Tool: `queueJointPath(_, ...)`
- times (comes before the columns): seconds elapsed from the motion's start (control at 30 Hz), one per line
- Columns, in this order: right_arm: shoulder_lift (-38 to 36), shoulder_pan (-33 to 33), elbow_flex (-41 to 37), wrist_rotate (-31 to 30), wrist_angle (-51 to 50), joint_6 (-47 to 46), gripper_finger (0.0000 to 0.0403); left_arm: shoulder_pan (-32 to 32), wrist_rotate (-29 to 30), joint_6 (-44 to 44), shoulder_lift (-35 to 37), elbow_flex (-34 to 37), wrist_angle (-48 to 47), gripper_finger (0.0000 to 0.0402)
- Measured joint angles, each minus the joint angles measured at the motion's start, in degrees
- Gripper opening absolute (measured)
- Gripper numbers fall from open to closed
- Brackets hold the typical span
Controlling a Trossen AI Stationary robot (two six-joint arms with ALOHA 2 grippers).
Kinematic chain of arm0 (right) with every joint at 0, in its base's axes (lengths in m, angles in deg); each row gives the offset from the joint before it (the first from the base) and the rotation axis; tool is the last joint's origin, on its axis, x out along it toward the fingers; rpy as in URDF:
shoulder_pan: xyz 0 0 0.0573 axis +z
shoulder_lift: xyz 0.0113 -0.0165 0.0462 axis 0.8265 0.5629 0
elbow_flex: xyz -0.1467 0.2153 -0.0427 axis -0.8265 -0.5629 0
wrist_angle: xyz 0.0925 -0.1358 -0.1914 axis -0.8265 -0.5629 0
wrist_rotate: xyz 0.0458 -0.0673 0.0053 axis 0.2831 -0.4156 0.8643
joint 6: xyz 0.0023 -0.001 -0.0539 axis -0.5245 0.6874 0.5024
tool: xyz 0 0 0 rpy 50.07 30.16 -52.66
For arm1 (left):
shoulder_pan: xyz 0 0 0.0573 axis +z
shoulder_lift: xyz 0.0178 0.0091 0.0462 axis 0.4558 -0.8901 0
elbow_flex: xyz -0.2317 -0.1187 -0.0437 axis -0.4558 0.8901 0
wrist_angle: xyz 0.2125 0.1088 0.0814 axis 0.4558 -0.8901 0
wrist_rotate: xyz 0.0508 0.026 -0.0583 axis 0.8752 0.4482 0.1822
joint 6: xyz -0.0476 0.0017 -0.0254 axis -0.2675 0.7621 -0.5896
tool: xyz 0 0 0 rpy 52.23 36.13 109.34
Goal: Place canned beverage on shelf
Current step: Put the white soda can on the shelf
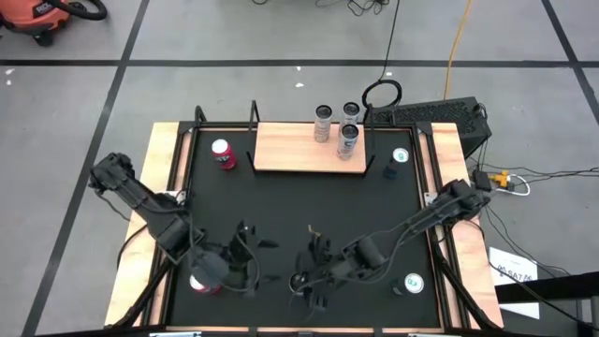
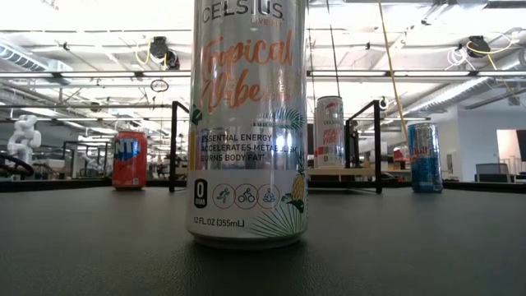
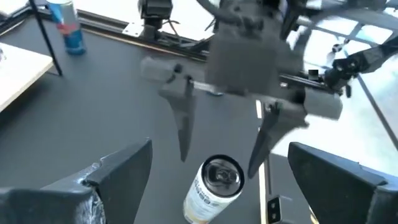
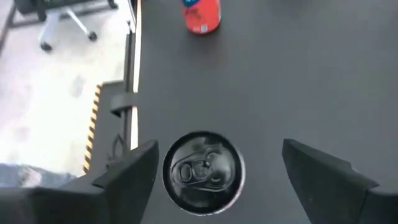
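A tall silver Celsius can (image 2: 246, 123) stands upright on its base on the black table near the front edge. My right gripper (image 4: 219, 149) is open above it and points down. One finger stands on each side of the can's top (image 4: 202, 171), with no contact showing. My left gripper (image 3: 219, 149) is open and empty just to the can's left, facing the can (image 3: 214, 186) and the right gripper (image 3: 224, 149). The light-wood shelf (image 1: 290, 150) stands at the far middle of the table with three cans (image 1: 337, 126) on it.
A red can (image 1: 223, 154) stands left of the shelf and a blue can (image 1: 398, 161) right of it. Another can (image 1: 412, 283) stands near the front right corner and a red one (image 4: 202, 15) at the front left. Bare black tabletop lies in the middle.
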Motion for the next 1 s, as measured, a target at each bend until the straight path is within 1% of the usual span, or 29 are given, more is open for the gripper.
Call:
queueJointPath(0.13,1.58,0.11,0.00,1.05,0.51,0.86,0.0349,-1.42,1.94,-1.29,-0.76,-0.02,0.56,0.0374)
queueJointPath(0.23,2.30,0.11,0.00,3.01,0.68,0.75,0.0363,-2.08,2.26,-1.28,-1.61,0.00,0.21,0.0374)
queueJointPath(0.33,2.63,0.42,0.00,3.37,0.55,0.76,0.0373,-2.08,2.47,-1.27,-2.20,0.00,0.39,0.0374)
queueJointPath(0.53,4.21,0.59,0.02,4.42,0.78,1.16,0.0375,-1.63,2.51,-1.27,-2.33,0.00,0.06,0.0374)
queueJointPath(0.73,5.31,0.59,0.00,3.45,0.47,-0.25,0.0374,-1.36,2.47,-1.27,-2.36,0.00,-0.11,0.0374)
queueJointPath(0.8,5.27,0.57,0.00,1.99,0.60,-0.87,0.0367,-1.38,2.45,-1.25,-2.36,0.00,-0.36,0.0374)
queueJointPath(0.87,5.20,0.43,0.00,1.11,0.60,-0.94,0.0352,-1.37,2.45,-1.25,-2.36,0.00,-0.96,0.0374)
queueJointPath(1.0,5.20,-0.06,0.02,2.71,-0.37,-0.84,0.0303,-0.92,2.15,-1.30,-2.36,-0.01,-3.70,0.0374)
